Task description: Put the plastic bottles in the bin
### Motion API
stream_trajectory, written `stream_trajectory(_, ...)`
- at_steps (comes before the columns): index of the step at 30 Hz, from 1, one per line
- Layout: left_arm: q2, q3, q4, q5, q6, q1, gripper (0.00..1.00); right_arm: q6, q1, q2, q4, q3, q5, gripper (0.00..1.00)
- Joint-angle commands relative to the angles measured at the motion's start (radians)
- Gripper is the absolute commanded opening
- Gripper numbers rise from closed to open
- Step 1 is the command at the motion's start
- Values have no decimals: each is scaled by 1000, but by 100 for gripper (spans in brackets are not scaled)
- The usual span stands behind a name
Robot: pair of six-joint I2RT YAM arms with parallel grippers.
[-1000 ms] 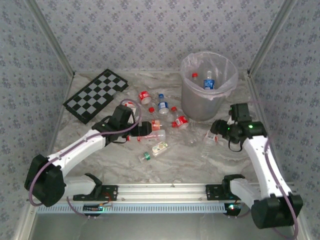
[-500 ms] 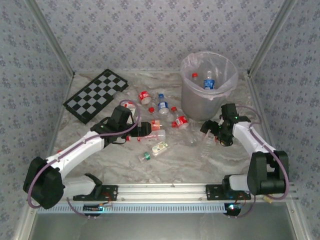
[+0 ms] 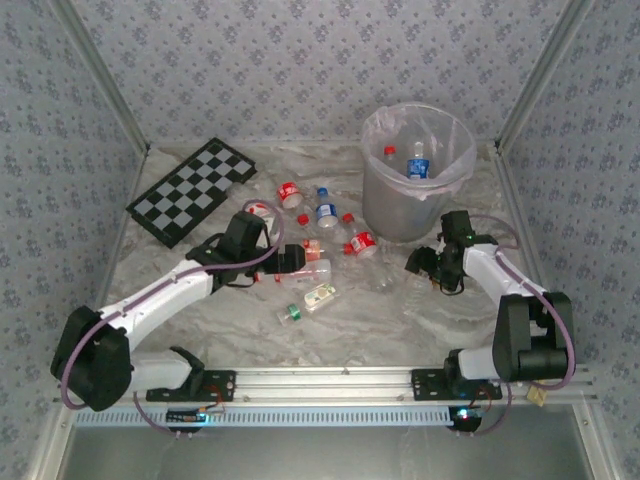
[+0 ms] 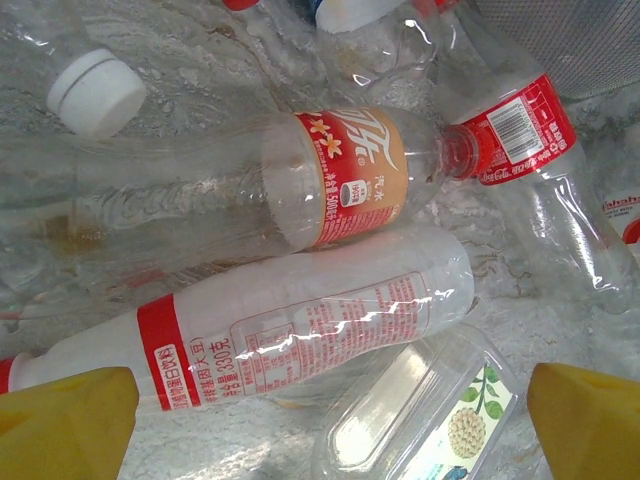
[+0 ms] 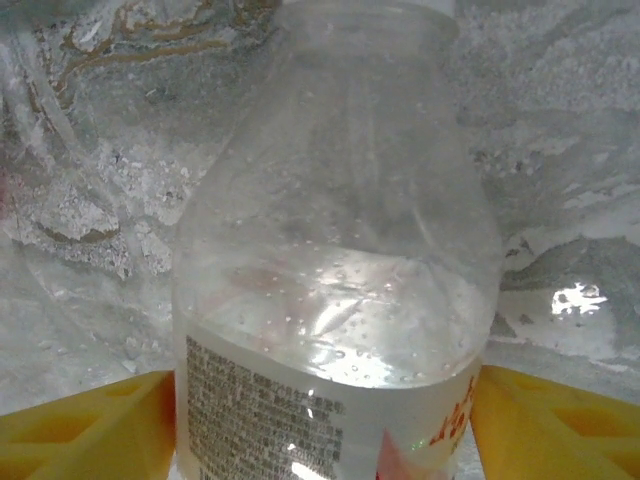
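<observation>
red-banded bottle (image 4: 300, 320) marked 380, fine-print bottle (image 5: 330, 300)

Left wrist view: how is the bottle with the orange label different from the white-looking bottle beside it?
The orange-label bottle is see-through, but the white-looking bottle is cloudy. The orange-label bottle wears a wide orange and red wrap, while the white-looking bottle has a narrow red band and red writing. Both lie on their sides, next to each other.
</observation>
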Motion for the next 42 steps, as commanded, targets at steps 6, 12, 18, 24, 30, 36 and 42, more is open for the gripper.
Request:
stream_trajectory(6, 11, 34, 90, 57, -34, 28, 100, -50, -5, -63, -68, 12, 34, 58)
stream_trajectory(12, 28, 55, 61, 61, -29, 32, 100, -62, -1, -205, -226, 73, 41, 54)
stream_trajectory(18, 70, 87, 69, 88, -12, 42, 100, -219, 30, -379, -378, 236, -96, 50)
stream_trajectory(24, 84, 122, 44, 102, 9, 44, 100, -275, 103, -431, -409, 500, -229, 48)
stream_trajectory(30, 67, 104, 30, 121, -2, 44, 100, -375, 108, -298, -394, 774, -129, 47)
stream_trajectory(36, -34, 92, -50, 97, 7, 44, 100, -435, 73, -116, -330, 1018, -13, 43)
stream_trajectory(42, -96, 79, -99, 94, -2, 43, 100, -401, -15, 95, -215, 1224, 20, 35)
